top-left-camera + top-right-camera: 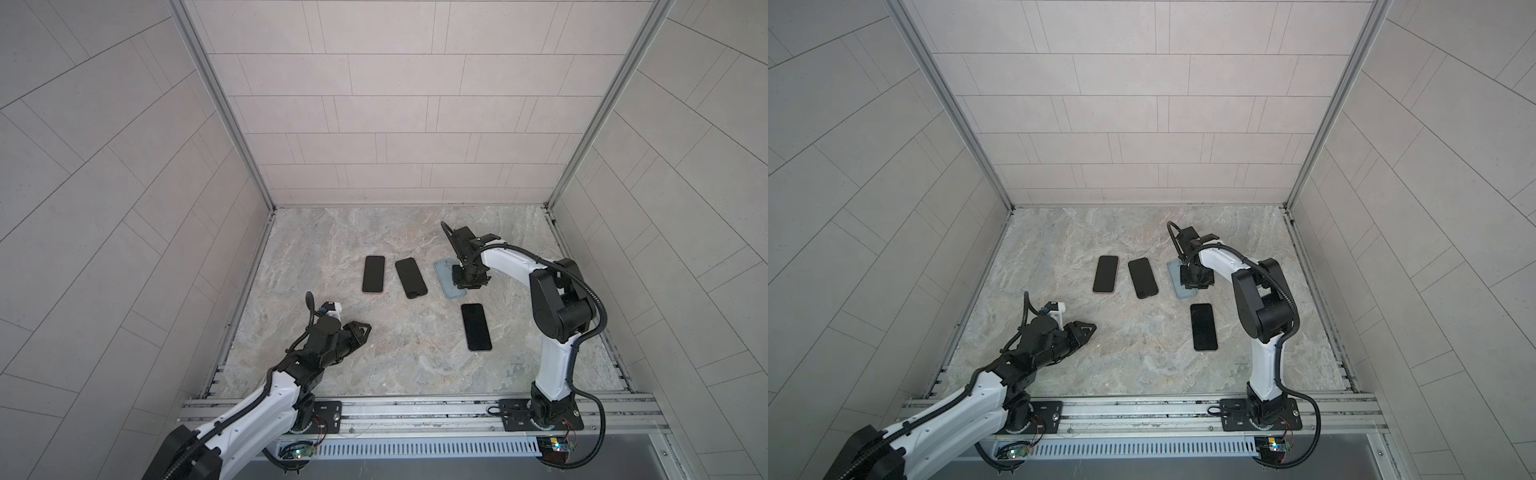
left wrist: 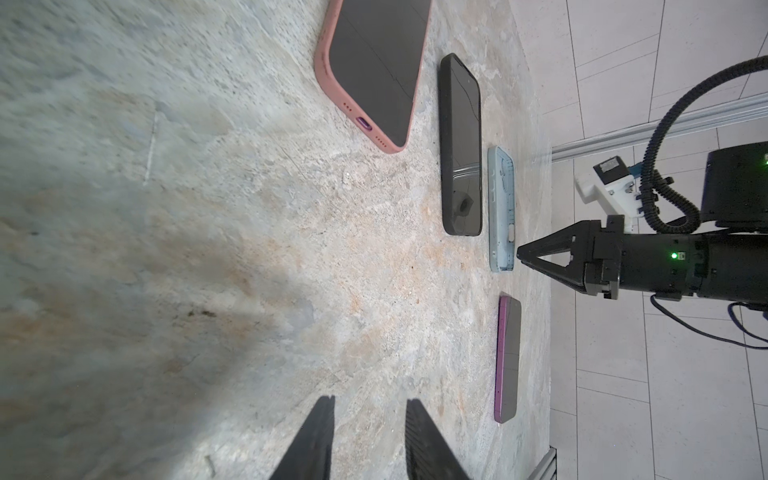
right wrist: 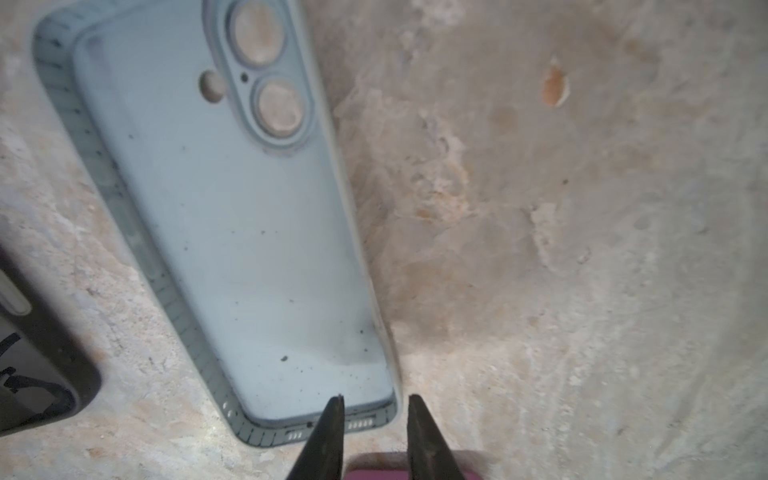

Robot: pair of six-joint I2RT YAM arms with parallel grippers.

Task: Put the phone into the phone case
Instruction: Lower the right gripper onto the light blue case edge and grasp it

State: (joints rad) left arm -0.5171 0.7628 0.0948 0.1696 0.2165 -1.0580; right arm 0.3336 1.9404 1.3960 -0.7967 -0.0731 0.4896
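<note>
The empty light blue phone case point(image 1: 444, 276) point(image 1: 1174, 274) point(image 3: 249, 228) lies open side up on the marble table, right of centre. My right gripper point(image 1: 464, 286) point(image 3: 376, 401) points straight down at its near corner. Its jaws are a little apart and straddle the corner wall, one fingertip point(image 3: 336, 405) inside the case and the other outside, with no visible contact. A phone with purple sides point(image 1: 476, 327) point(image 2: 509, 357) lies screen up just in front of the case. My left gripper point(image 1: 368, 330) point(image 2: 370, 401) hovers low at the front left, open and empty.
A phone in a pink case point(image 1: 373, 274) point(image 2: 374, 70) and a black phone point(image 1: 410, 277) point(image 2: 461, 145) lie side by side left of the blue case. Tiled walls enclose the table on three sides. A metal rail point(image 1: 415, 409) runs along the front.
</note>
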